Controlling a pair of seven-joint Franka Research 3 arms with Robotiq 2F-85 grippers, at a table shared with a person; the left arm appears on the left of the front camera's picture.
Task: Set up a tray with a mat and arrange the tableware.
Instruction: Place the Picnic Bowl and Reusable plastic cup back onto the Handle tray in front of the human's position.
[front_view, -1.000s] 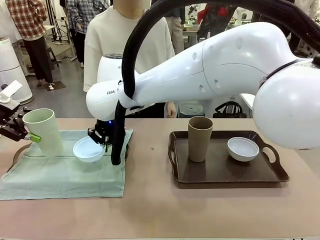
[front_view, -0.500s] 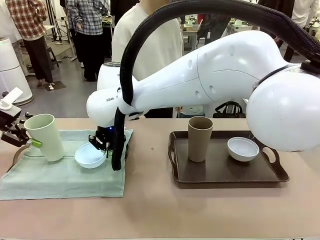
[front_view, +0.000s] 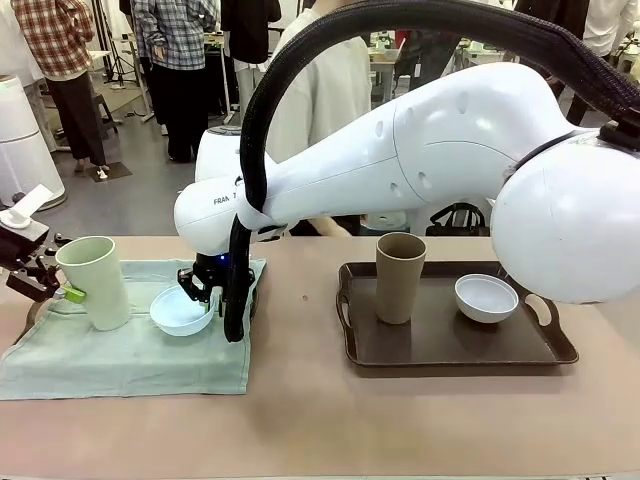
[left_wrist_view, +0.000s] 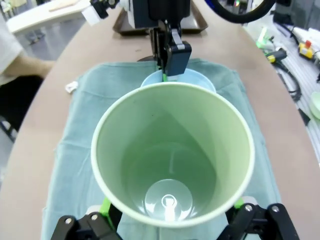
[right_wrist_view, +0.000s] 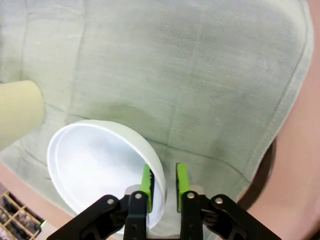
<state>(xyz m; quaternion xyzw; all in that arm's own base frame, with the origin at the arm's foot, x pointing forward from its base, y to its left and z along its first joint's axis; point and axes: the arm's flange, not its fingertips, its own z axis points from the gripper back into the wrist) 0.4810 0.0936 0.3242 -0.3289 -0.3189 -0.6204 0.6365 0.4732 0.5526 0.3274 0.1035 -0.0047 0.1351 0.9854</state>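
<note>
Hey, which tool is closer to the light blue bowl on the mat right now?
Right. The right tool straddles the rim of the light blue bowl. The left tool sits farther off, around the pale green tumbler beside the bowl.

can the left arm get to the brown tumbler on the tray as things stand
Probably not directly: the right arm reaches across the middle to the light blue bowl, lying between the left fingers and the brown tumbler.

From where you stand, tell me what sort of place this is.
Probably a robotics lab: a white Franka arm over the table, people standing about behind, tools and cables lying beside the table.
</note>
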